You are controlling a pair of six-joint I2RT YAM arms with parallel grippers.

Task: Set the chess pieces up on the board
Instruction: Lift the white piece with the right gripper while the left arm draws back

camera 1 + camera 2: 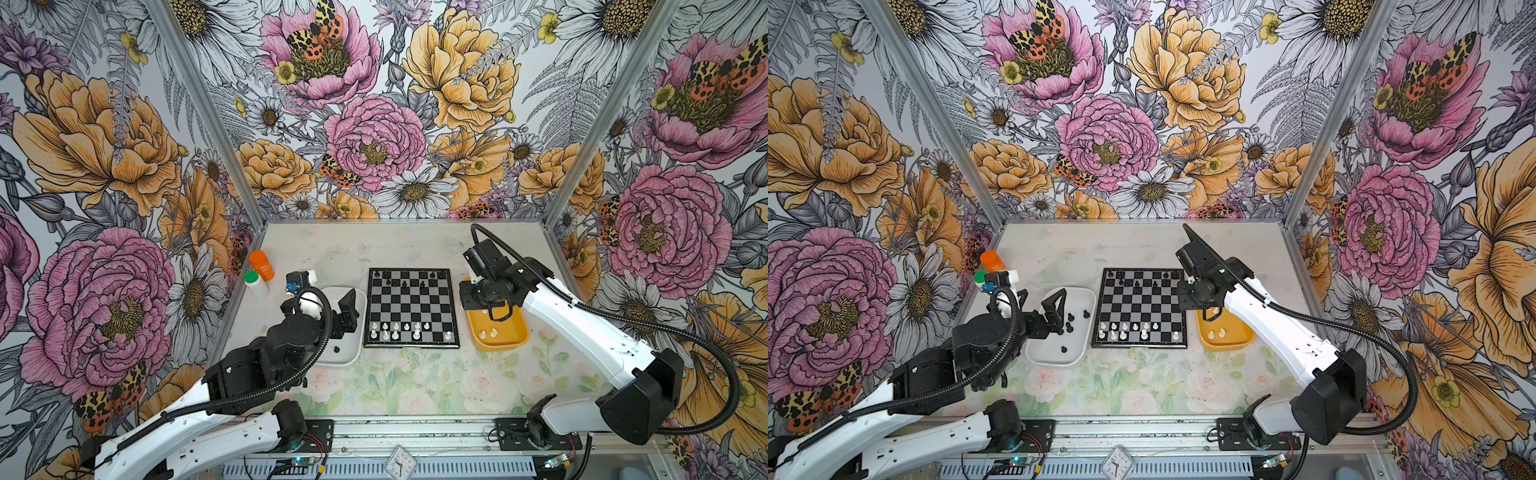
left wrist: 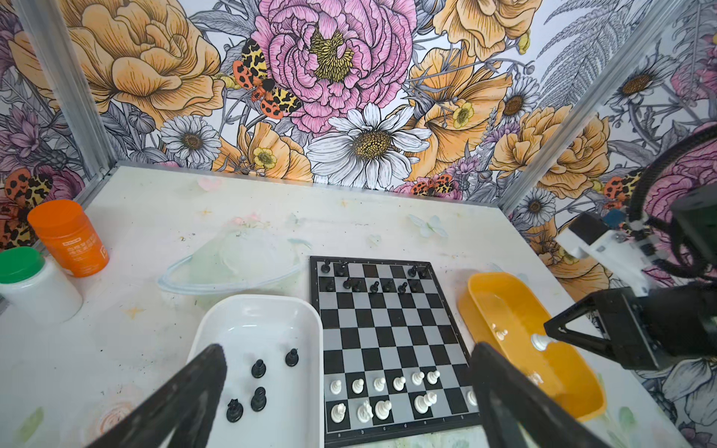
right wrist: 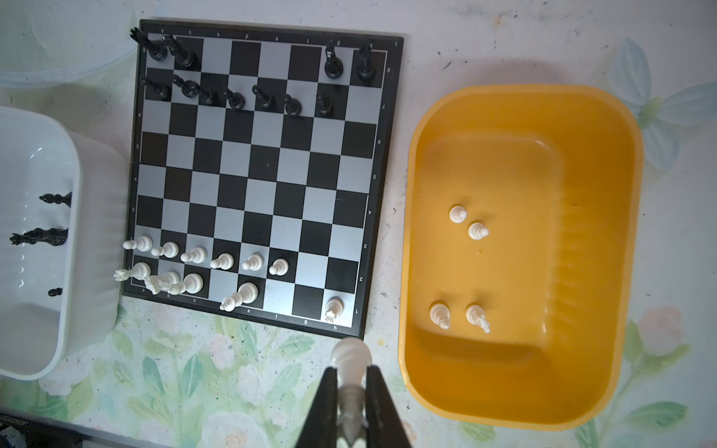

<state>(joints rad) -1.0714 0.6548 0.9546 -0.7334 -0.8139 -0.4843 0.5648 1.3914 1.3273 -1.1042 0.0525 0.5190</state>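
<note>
- Board (image 1: 411, 307), centre of both top views, partly filled: black chessmen (image 3: 264, 97) above, white chessmen (image 3: 194, 256) below.
- Spares wait in white tray (image 2: 248, 310) and yellow tray (image 3: 582, 271).
- Right gripper (image 3: 351, 372) pinches a white piece (image 3: 351, 355); left gripper (image 1: 1059, 311) gapes wide.

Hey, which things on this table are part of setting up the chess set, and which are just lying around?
Job: board, black pieces, white pieces, white tray, yellow tray, held white piece in right hand.
Lying about: orange bottle, green-capped bottle, clock.
</note>
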